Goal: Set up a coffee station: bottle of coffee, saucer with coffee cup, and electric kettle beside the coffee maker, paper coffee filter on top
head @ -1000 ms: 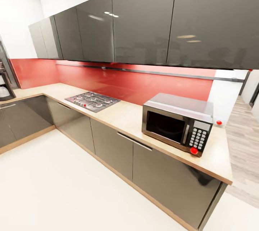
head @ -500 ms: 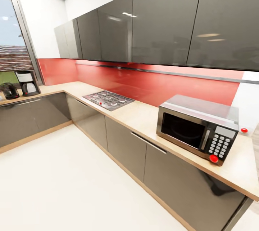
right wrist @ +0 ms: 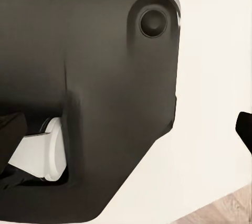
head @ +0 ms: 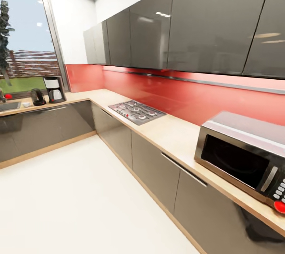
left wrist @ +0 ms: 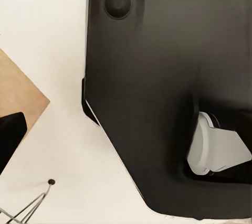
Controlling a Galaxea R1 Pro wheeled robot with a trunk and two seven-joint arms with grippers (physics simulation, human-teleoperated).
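Fingers cannot be judged at this moment: each wrist camera looks onto the robot's own black base shell over pale floor, with no fingertips plain enough to say how far either gripper is open or whether it carries anything. Going by size, the kitchen countertop (head: 166,133) dominates the head view, an L of pale wood-look running from about four o'clock up to the corner near ten o'clock and then off towards nine o'clock, above dark grey cabinet fronts. On its near stretch, at four o'clock, sits a steel microwave (head: 245,157); further along, just right of centre, a gas hob (head: 136,112) is let into the top. Under the window at nine o'clock stands the coffee maker (head: 54,89), already on the counter as the task wants, and just beside it, on its left, the electric kettle (head: 38,97). Left again lies something small and white — cup or saucer, too small to tell. No bottle or filter can be made out. My judgement: the robot is travelling, not handling — the next move calls for finding the shelf with the bottle and driving close before either arm reaches.
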